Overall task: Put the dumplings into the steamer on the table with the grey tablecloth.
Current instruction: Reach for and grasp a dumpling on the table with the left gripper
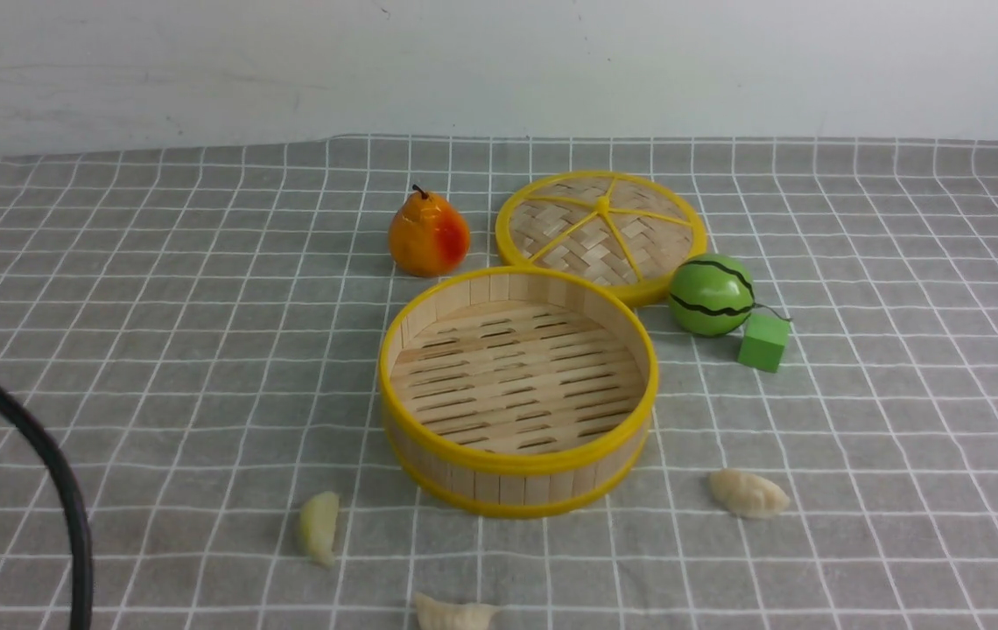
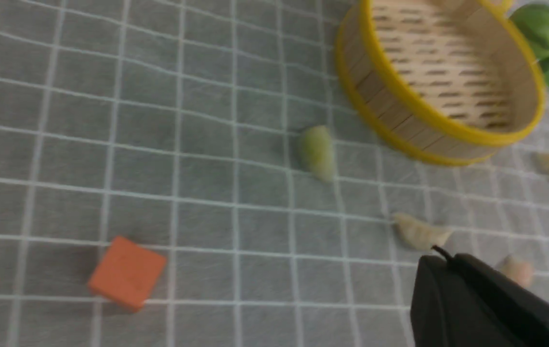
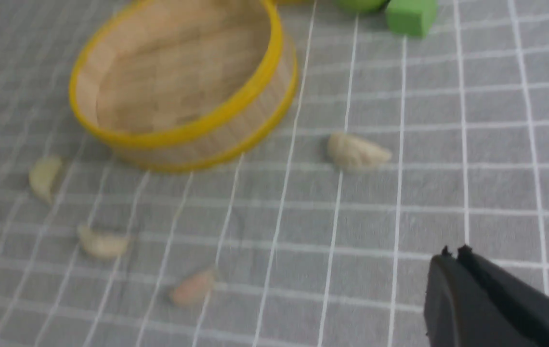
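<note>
Presently the round bamboo steamer with yellow rims (image 1: 516, 462) is noted uncovered and empty, likely for loading, the small pale pleated dumplings (image 1: 748, 493) being scattered on the grey grid-lined tablecloth (image 1: 158, 350) at its near side, while the black left gripper (image 2: 440, 258) and right gripper (image 3: 455, 253) are held pressed together, empty.

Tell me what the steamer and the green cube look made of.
Steamer: likely bamboo or light wood, matte strips with visible seams and a slatted floor; its yellow rims look painted or plastic. Green cube: probably painted wood or plastic, flat matte faces, crisp edges.
</note>
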`<state>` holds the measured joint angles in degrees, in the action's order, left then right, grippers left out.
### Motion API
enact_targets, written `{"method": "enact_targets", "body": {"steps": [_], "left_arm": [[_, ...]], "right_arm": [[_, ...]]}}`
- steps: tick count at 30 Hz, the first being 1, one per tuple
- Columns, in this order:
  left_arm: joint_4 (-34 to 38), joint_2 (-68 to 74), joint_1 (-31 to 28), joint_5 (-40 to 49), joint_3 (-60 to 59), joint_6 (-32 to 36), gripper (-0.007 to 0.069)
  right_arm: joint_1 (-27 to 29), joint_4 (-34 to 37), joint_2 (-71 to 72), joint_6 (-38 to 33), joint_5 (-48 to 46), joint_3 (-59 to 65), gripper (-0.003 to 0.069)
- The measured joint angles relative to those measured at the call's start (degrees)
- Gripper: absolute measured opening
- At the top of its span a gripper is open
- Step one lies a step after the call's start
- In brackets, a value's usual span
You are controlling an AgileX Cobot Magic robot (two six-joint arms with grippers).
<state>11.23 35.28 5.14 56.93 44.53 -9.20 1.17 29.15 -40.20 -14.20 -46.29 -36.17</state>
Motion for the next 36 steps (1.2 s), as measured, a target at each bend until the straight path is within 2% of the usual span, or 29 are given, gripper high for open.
{"method": "enact_targets", "body": {"steps": [2, 5, 6, 8, 9, 10, 13, 14, 15, 16, 20, 23, 28, 36], "left_arm": [[-4.1, 3.53, 2.84, 2.97, 2.78, -1.11, -0.0014], [-9.62, 11.13, 8.29, 7.4, 6.63, -4.35, -0.0014], [-10.08, 12.26, 8.58, 7.82, 7.02, -4.65, -0.0014], [-11.8, 20.0, 12.04, 8.68, 9.09, -5.87, 0.0008], [-11.9, 23.1, 12.92, 8.22, 9.81, -5.94, 0.0027], [-12.02, 26.18, 14.02, 7.48, 10.49, -5.94, 0.0058], [-12.02, 33.14, 16.85, 5.4, 12.56, -5.8, 0.0174], [-12.02, 36.54, 17.85, 4.24, 13.76, -5.8, 0.0241], [-12.02, 37.66, 18.01, 3.84, 14.18, -5.8, 0.0252], [-11.88, 41.65, 18.95, 2.63, 15.68, -5.8, 0.0344], [-11.57, 52.62, 19.57, 0.11, 19.65, -6.66, 0.0527], [-11.68, 61.0, 19.62, -1.92, 22.2, -7.09, 0.0599], [-12.21, 68.86, 19.62, -5.27, 24.07, -7.27, 0.0594], [-14.45, 72.77, 19.62, -11.84, 24.36, -10.77, 0.048]], "right_arm": [[-2.19, -0.93, -4.99, -1.59, -4.05, -3.46, -0.002], [-10.59, -3.63, -12.31, -3.25, -8.07, -7.96, -0.0019], [-11.21, -4.23, -13.1, -3.33, -8.21, -8.15, -0.0019], [-19.55, -8.19, -17.33, -3.2, -9.58, -9.84, -0.0017], [-21.61, -9.84, -18.55, -2.9, -9.67, -10.09, -0.0015], [-24.31, -11.53, -19.53, -2.12, -9.81, -10.43, -0.0015], [-27.91, -15.04, -20.95, -0.81, -9.63, -10.68, -0.0015], [-28.81, -15.83, -21.05, -0.36, -9.36, -10.8, -0.0014], [-28.9, -16.05, -21.05, -0.29, -9.23, -10.8, -0.0014], [-29.26, -16.61, -21.05, -0.09, -8.88, -10.8, -0.0012], [-29.26, -17.43, -21.05, -0.02, -8.54, -10.8, -0.001], [-29.26, -17.47, -21.05, 0.11, -8.73, -10.8, -0.0008], [-29.26, -17.63, -21.05, 0.35, -9.51, -10.8, -0.0004], [-29.26, -18.07, -21.05, 1.34, -10.01, -10.8, 0.0001]]}}
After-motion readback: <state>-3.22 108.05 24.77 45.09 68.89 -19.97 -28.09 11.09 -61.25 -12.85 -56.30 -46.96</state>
